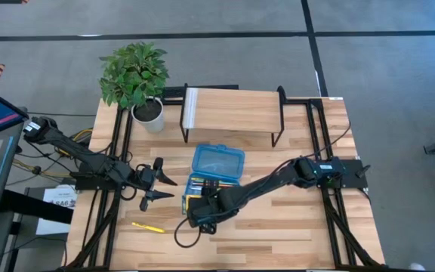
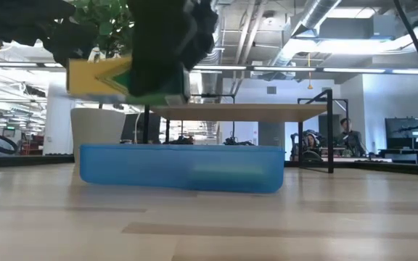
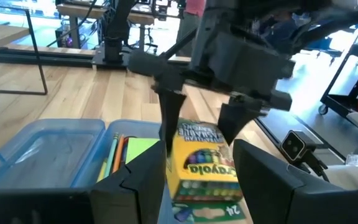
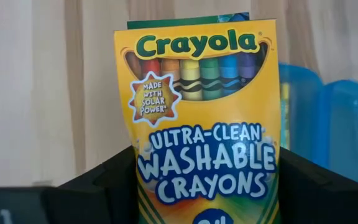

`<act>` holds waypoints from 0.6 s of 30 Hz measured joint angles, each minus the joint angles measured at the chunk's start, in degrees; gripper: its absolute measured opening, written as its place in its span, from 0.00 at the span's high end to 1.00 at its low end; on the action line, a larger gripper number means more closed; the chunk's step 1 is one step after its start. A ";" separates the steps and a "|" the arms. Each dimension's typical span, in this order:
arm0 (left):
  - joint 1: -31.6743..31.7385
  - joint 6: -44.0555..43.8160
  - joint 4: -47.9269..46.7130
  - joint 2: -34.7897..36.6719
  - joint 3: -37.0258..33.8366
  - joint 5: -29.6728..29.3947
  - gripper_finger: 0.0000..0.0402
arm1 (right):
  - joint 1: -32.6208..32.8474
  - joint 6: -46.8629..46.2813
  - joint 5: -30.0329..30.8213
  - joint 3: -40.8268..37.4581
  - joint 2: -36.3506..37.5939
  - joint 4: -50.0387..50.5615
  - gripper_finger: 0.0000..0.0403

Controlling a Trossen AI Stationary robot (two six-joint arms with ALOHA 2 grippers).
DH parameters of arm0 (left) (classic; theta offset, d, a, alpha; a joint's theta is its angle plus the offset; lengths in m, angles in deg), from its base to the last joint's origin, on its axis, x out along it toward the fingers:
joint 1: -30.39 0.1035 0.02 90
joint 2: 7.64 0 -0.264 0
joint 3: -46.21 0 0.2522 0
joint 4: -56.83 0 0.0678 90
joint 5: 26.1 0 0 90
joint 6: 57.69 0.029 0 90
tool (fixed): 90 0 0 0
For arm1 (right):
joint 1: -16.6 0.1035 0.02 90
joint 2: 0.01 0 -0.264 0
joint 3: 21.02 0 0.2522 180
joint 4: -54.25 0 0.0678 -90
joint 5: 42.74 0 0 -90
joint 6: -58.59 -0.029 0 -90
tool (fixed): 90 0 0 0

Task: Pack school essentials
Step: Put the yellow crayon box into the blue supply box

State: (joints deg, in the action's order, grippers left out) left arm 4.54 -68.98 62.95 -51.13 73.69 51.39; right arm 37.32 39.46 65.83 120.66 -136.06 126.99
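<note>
Up above the blue case (image 1: 217, 168), the right gripper's (image 1: 202, 214) fingers clamp the yellow crayon box (image 4: 201, 118); left gripper (image 1: 159, 183), fingers apart, waits beside the case.

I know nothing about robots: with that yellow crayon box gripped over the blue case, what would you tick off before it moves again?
1. Right gripper shut on the yellow crayon box: ok.
2. Box lifted off the wooden table: ok.
3. Blue translucent plastic case open, lid flat: ok.
4. Room left beside the pencils and lime-green sticky-note pad inside: cannot tell.
5. Left gripper open and clear of the case: ok.
6. Yellow highlighter on the table unpacked: not ok.
</note>
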 joint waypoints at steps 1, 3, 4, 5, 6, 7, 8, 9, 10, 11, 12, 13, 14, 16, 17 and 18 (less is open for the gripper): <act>0.00 0.00 -0.02 0.00 -0.01 0.04 0.57 | 0.06 -0.22 -0.02 -0.37 -0.03 -0.04 0.29; 0.00 0.01 0.01 -0.01 -0.01 0.11 0.57 | 0.52 -0.27 -0.04 -0.91 0.14 -0.08 0.29; 0.00 0.00 0.02 0.00 -0.01 0.11 0.57 | 0.87 -0.14 -0.05 -1.53 0.62 -0.46 0.29; 0.00 0.01 0.02 -0.01 -0.01 0.11 0.57 | 1.19 -0.12 -0.14 -2.28 1.16 -0.93 0.29; 0.00 0.01 0.02 -0.01 -0.01 0.11 0.57 | 1.59 -0.23 -0.19 -3.24 2.00 -1.04 0.29; 0.00 0.00 0.05 -0.02 -0.01 0.11 0.57 | 2.00 -0.51 -0.16 -4.39 2.83 -1.00 0.29; 0.00 0.00 0.05 0.00 -0.01 0.11 0.57 | 2.30 -0.84 -0.16 -5.96 3.72 -1.38 0.29; -0.01 0.00 0.07 -0.01 -0.01 0.11 0.57 | 2.64 -1.28 -0.14 -8.01 4.85 -2.05 0.29; 0.00 0.00 0.07 -0.01 -0.01 0.05 0.57 | 2.89 -1.81 -0.05 -10.36 6.16 -2.94 0.29; 0.00 0.00 0.14 -0.01 -0.01 0.03 0.57 | 3.10 -2.39 0.25 -13.17 7.81 -4.53 0.29; 0.00 0.00 0.27 0.00 -0.01 0.01 0.57 | 3.08 -2.97 0.59 -16.26 9.51 -7.06 0.29; 0.00 0.00 0.34 -0.01 0.00 -0.03 0.57 | 2.88 -3.40 0.73 -19.73 11.52 -9.93 0.29; 0.00 0.00 0.36 0.00 -0.01 -0.03 0.57 | 2.50 -3.92 0.72 -23.16 13.48 -12.97 0.29; -0.01 0.00 0.60 -0.02 -0.01 -0.05 0.57 | 1.54 -4.89 0.91 -30.02 17.03 -19.41 0.29; 0.00 0.00 0.61 -0.02 -0.01 -0.10 0.57 | 0.92 -5.45 0.91 -33.21 18.57 -22.13 0.29; 0.00 0.00 0.61 -0.01 -0.01 -0.20 0.57 | 0.27 -6.36 0.90 -36.19 19.94 -24.57 0.29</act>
State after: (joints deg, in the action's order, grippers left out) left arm 4.54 -68.98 63.56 -51.14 73.68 51.19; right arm 37.59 33.10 66.74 84.47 -116.12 102.42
